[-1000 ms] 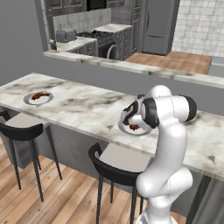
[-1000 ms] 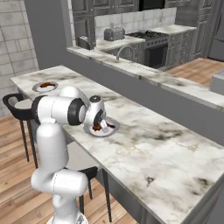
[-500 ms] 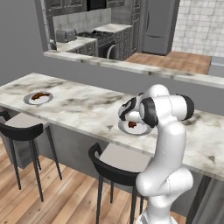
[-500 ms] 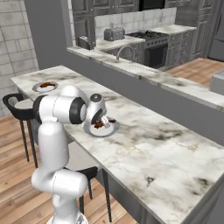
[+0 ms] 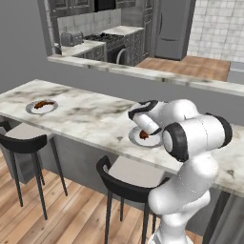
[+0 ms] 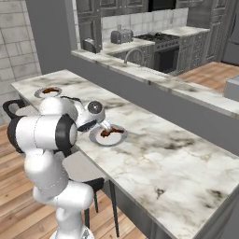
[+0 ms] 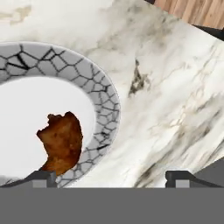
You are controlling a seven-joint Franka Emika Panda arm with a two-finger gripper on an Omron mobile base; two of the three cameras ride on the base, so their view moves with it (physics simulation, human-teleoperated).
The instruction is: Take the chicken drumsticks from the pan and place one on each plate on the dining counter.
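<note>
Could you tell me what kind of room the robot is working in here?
Most likely a home kitchen with a dining bar: a marble dining counter with stools, a stove and toaster behind.

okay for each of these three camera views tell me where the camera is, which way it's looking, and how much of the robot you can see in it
Left base view: behind the arm on its left, looking forward and down at the counter; the arm rises at lower right.
Right base view: behind on its right, same counter; the arm rises at lower left.
Hand view: on the hand, looking down at the near plate with a drumstick; the fingertips stand wide apart.
Both base views share the near plate, the far plate and the open hand.
</note>
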